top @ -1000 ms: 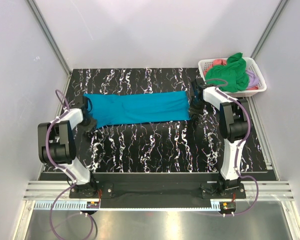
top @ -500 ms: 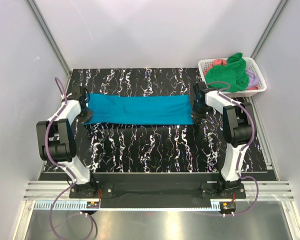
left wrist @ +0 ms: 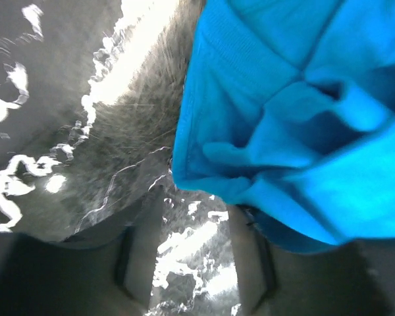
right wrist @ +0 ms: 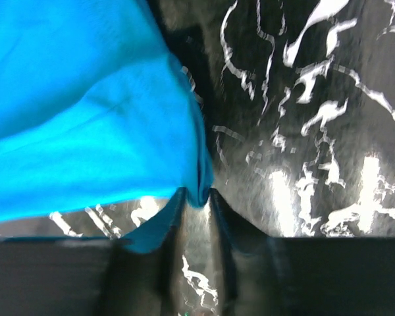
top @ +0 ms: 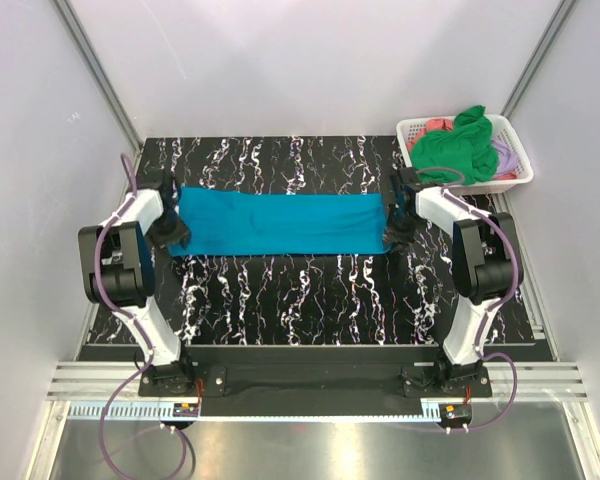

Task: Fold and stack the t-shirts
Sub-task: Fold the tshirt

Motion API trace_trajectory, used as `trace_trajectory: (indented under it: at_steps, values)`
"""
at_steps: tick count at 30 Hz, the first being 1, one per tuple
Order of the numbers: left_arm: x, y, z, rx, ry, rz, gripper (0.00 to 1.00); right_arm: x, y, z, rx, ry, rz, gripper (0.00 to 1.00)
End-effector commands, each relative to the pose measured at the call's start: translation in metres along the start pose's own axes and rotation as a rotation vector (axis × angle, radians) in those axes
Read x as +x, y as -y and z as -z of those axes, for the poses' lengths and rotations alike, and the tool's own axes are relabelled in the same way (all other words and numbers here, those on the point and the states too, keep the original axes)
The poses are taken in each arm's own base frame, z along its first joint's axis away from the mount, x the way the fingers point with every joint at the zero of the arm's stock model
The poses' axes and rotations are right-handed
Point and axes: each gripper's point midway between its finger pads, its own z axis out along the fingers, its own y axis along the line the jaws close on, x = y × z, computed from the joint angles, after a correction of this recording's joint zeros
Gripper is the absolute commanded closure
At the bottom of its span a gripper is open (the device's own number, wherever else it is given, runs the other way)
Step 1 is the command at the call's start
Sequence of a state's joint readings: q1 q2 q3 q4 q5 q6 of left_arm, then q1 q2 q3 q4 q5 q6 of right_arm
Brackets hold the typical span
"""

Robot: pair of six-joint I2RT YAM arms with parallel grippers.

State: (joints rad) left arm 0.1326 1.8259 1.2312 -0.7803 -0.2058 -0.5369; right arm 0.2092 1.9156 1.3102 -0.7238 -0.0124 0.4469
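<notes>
Black marbled tabletop (top: 300, 290): teal t-shirt (top: 280, 222), skewed a second ago, now stretched level across it. Right pincer (right wrist: 196, 197) nips one corner; left pincer (left wrist: 194, 224) gapes at the other. Ready for folding.

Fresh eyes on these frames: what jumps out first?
The teal-blue cloth t-shirt, laid as a long band across the black marbled table, with the left pincer and right pincer at its two ends. The right one pinches a corner; the left one's hold is unclear. Next, the white plastic lattice basket at the far right corner, heaped with a bright green cloth shirt.
</notes>
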Motion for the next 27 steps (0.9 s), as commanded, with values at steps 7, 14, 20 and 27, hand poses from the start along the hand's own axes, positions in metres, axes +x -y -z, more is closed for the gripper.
trace_trajectory:
  at_steps: [7,14,20,27]
  values:
    - [-0.09,0.03,0.085,0.158,0.263,-0.03,0.39,0.002,-0.015,0.051,-0.119,0.047,-0.001,0.57]
    - [-0.088,0.077,0.056,0.319,0.186,-0.109,0.39,-0.005,-0.016,0.066,-0.124,0.077,0.02,0.56]
    - [-0.092,0.104,0.032,0.389,0.173,-0.179,0.43,-0.014,-0.024,0.077,-0.153,0.104,0.015,0.57]
    - [-0.1,0.114,0.015,0.396,0.169,-0.216,0.45,-0.015,-0.023,0.081,-0.15,0.113,0.013,0.58]
